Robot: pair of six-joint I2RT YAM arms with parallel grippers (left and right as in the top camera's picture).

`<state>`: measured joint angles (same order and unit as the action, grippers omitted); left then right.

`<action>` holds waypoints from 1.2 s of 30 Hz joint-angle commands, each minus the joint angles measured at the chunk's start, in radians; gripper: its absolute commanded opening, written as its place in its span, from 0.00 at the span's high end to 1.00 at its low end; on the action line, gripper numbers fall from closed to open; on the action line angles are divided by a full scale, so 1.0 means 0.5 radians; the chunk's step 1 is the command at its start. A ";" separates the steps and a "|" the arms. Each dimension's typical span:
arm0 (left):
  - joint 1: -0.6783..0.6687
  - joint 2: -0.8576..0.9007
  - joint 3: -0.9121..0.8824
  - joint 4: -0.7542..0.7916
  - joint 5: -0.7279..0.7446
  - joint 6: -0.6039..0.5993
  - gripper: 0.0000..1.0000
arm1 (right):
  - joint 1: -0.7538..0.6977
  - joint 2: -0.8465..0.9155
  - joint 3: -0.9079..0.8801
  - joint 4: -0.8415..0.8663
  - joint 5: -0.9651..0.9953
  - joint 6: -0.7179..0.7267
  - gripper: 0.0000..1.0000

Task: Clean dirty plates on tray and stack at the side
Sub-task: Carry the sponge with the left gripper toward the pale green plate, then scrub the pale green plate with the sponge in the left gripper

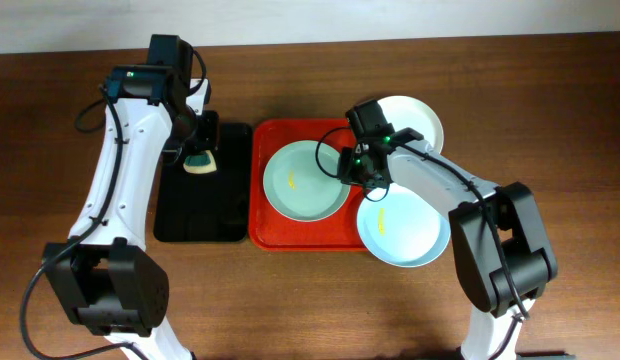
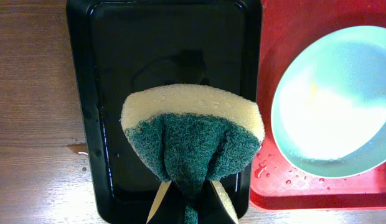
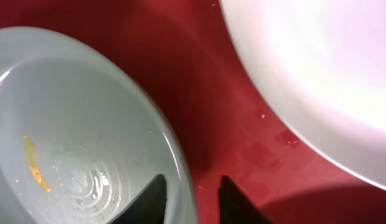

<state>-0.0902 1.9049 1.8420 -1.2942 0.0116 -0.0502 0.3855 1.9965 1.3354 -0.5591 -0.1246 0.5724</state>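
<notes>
The pale mint green plate (image 1: 303, 180) lies in the red-orange tray (image 1: 265, 235), with a yellow smear and water drops on it. My right gripper (image 1: 350, 170) is open and straddles its right rim; in the right wrist view one finger is over the mint plate (image 3: 75, 124), the other over the tray floor (image 3: 243, 124). A light blue plate (image 1: 402, 228) with a yellow smear overlaps the tray's right front corner. A white plate (image 1: 418, 118) sits at the right back. My left gripper (image 2: 192, 202) is shut on a green-and-yellow sponge (image 2: 193, 130) over the black tray (image 2: 118, 50).
The narrow black tray (image 1: 200, 215) lies directly left of the red one, wet inside. In the right wrist view the white plate (image 3: 317, 62) fills the upper right, close to the fingers. Brown wooden table (image 1: 550, 90) surrounds everything.
</notes>
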 commanded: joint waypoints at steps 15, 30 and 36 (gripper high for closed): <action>-0.003 -0.014 0.007 0.031 0.021 -0.027 1.00 | 0.040 0.018 -0.045 -0.048 -0.111 -0.006 0.96; -0.397 0.225 0.007 0.270 0.072 -0.190 1.00 | 0.040 0.016 -0.045 -0.061 -0.201 -0.089 0.96; -0.536 0.459 0.007 0.340 0.053 -0.332 1.00 | 0.040 0.016 -0.045 -0.057 -0.202 -0.089 0.96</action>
<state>-0.3351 2.0815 1.8420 -1.1362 0.0368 -0.1539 0.3992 1.9965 1.3293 -0.5816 -0.2127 0.5400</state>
